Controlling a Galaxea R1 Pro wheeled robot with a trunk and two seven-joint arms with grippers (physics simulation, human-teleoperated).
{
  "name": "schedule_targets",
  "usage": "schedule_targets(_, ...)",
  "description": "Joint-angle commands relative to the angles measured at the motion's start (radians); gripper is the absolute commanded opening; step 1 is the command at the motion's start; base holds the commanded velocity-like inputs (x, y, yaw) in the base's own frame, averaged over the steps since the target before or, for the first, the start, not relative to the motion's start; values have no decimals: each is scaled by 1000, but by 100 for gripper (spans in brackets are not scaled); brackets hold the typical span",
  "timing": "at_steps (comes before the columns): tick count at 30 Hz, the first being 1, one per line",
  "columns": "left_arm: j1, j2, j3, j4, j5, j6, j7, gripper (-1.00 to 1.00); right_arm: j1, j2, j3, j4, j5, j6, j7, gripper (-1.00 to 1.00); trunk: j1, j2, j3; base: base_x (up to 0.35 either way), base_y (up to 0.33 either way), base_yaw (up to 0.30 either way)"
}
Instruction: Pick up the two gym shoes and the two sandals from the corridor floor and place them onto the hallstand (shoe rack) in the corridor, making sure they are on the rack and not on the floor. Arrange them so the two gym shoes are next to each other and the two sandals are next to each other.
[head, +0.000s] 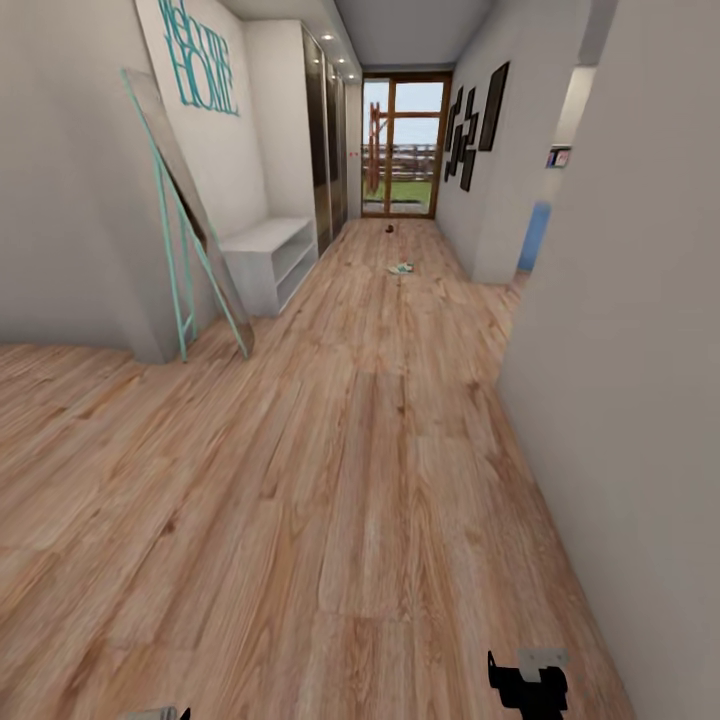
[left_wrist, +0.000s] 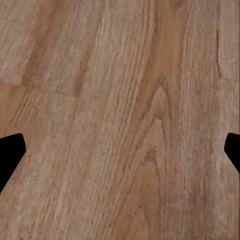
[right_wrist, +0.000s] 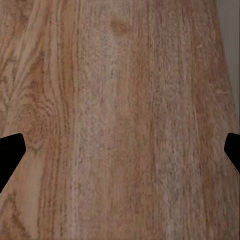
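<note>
Two claws, both spread wide with nothing between the tips: left claw and right claw point straight down at bare corridor floor, carried low and idle, likely because the base is in transit. Far down the corridor, a gym shoe lies on the planks; beyond it, near the glass door, a small dark item, probably a sandal, too small to confirm. Hallstand sits against the left wall past the leaning mirror, well apart from both. Nothing racked yet, as far as visible.
</note>
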Motion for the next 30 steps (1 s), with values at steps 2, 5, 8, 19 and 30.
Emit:
schedule_targets(2,-1,0,4,1,9,0,-9,100,-1,0,2,1,6,-1,-7,100,0,0,1,339,0,0)
schedule_targets(5,-1,-1,4,1,9,0,-9,100,-1,0,2,1,6,-1,-6,100,0,0,5,339,0,0)
schedule_targets(8,-1,-2,4,1,9,0,-9,100,-1,0,2,1,6,-1,-6,100,0,0,9,339,0,0)
schedule_targets(19,-1,-2,4,1,8,0,-9,100,-1,0,2,1,6,-1,-7,100,0,0,13,339,0,0)
schedule_targets(30,-1,-7,3,1,6,0,-9,100,-1,0,2,1,6,-1,-7,100,0,0,13,339,0,0)
